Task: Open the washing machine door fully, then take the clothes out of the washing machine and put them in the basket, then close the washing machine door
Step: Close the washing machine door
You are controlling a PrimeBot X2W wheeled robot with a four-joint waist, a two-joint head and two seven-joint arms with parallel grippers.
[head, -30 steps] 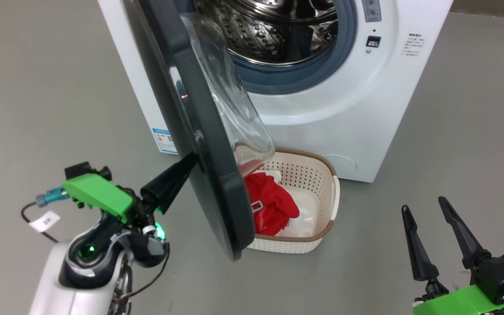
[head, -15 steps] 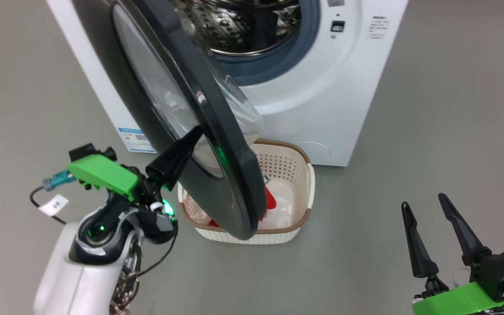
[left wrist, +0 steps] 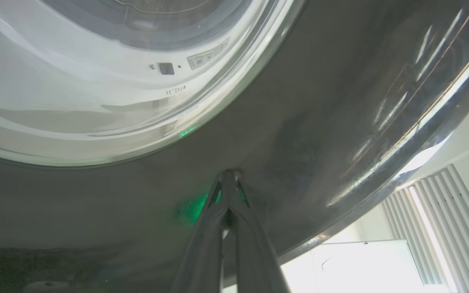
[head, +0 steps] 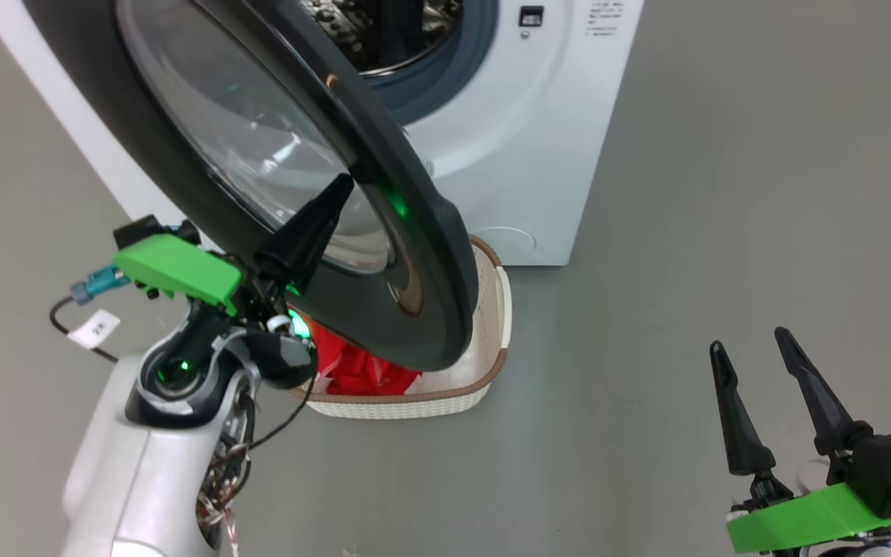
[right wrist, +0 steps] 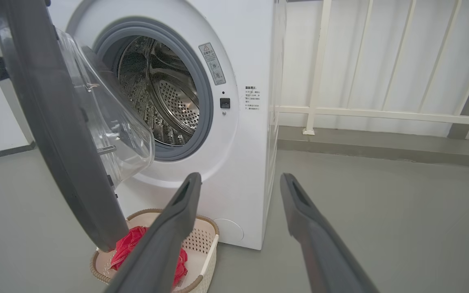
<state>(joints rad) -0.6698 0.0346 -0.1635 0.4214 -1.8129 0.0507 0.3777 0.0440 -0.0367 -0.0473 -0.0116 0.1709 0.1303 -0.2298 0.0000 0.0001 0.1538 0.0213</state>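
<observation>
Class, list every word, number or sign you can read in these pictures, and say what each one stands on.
Grey sticker on the washing machine, beside the drum opening: a warning triangle at its top; the print is too small to read.
Black print on the machine's front, right of the opening: too small to read.
White tag beside the left arm: blurred marks, unreadable.
No text reads clearly.

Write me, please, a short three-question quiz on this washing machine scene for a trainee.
1. True or false: the clothes lie in the basket.
2. Which gripper touches the washing machine door? A) left B) right C) neither
3. Fill in: the fingers of the right gripper stand ____.
Key: 1 true. 2 A: the left gripper, shut, has its tips on the door. 3 apart.
</observation>
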